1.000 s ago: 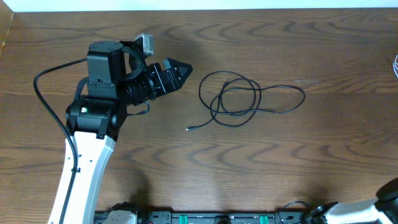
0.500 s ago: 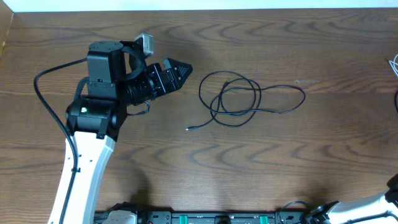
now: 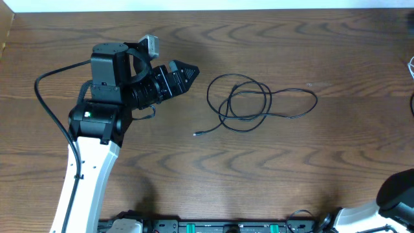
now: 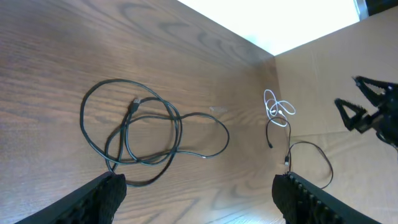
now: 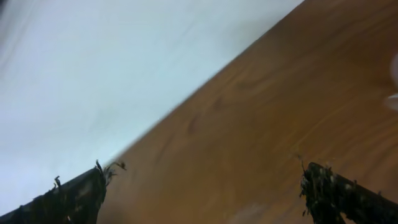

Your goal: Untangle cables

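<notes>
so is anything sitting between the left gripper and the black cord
Nothing visible does. From overhead, only bare table lies between the left gripper and the looped black cord. The left wrist view shows the cord ahead with no object before it.

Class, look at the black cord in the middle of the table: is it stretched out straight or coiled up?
Coiled. The black cord lies in overlapping loops that cross each other, with one plug end trailing free.

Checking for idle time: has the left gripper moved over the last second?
No. In the overhead view the left gripper sits at the same spot against the table's wood grain, just left of the black cord.
</notes>
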Motion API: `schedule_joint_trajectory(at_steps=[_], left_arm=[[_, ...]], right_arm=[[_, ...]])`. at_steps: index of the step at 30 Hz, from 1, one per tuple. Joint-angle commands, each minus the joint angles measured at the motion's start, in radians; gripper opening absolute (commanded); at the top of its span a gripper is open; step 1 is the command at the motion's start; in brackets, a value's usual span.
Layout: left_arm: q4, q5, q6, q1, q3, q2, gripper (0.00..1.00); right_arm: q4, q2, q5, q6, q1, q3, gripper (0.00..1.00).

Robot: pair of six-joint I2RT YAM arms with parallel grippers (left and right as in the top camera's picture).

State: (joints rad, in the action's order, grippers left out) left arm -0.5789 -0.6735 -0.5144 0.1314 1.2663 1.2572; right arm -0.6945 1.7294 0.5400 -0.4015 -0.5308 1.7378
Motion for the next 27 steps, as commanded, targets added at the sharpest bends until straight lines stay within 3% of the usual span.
schedule_joint_trajectory(at_steps=[1,6,16,27], left_arm=[[0.000,0.014,0.059,-0.004,0.008,0.011,0.81],[-0.016,0.097,0.076,-0.004,0.008,0.011,0.81],[-0.138,0.402,0.076,-0.004,0.008,0.011,0.81],[-0.172,0.440,0.076,-0.004,0.008,0.011,0.81]], right_arm=[[-0.066,-0.009,-0.044,0.129,0.103,0.012,0.99],[-0.100,0.006,-0.042,0.283,0.271,-0.007,0.99],[-0.137,0.136,-0.123,0.337,0.521,-0.037,0.87],[-0.172,0.292,-0.272,0.277,0.664,-0.037,0.82]])
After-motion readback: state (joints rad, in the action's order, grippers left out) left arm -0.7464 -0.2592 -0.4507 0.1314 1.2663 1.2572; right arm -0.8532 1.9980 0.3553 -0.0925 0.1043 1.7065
